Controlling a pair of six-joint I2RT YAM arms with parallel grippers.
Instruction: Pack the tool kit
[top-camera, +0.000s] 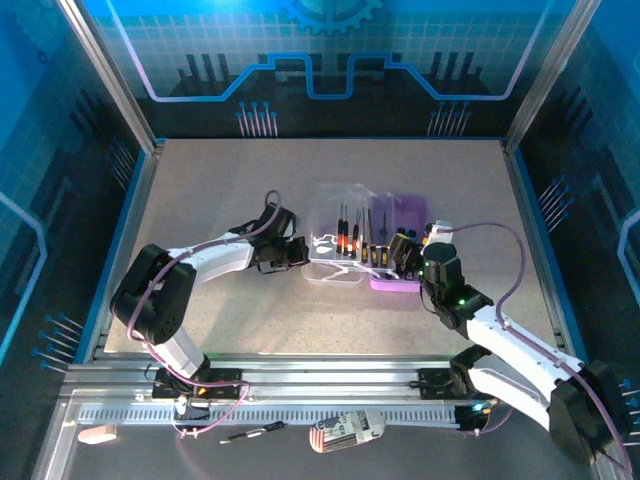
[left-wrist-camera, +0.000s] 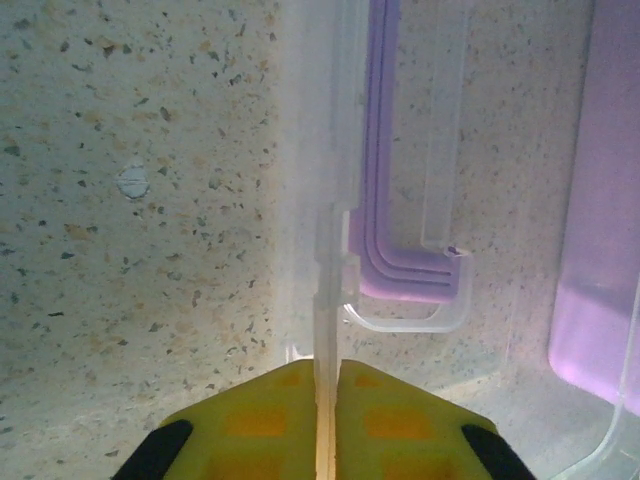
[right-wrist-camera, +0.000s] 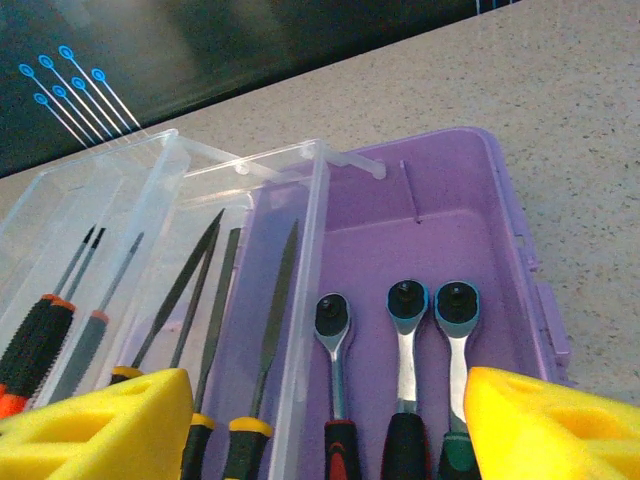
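The tool kit (top-camera: 400, 215) lies open mid-table, its purple base (right-wrist-camera: 420, 230) on the right and its clear lid (top-camera: 330, 215) spread to the left. In the base lie three ratchet wrenches (right-wrist-camera: 405, 350), and beside them files (right-wrist-camera: 275, 300) with yellow-and-black handles. Thin screwdrivers (right-wrist-camera: 50, 320) with black-and-orange handles rest in the clear part. My left gripper (left-wrist-camera: 327, 375) is shut on the lid's thin clear edge (left-wrist-camera: 325, 290), and the purple handle (left-wrist-camera: 405, 270) shows through the plastic. My right gripper (right-wrist-camera: 325, 430) hangs open over the near end of the base, its yellow fingers (right-wrist-camera: 545, 425) either side of the tool handles.
A speckled tabletop (top-camera: 220, 190) lies inside blue enclosure walls with metal posts (top-camera: 110, 80). On the near rail shelf sit a white labelled object (top-camera: 345, 430), a small dark tool (top-camera: 255, 432) and a pale pink piece (top-camera: 98, 433).
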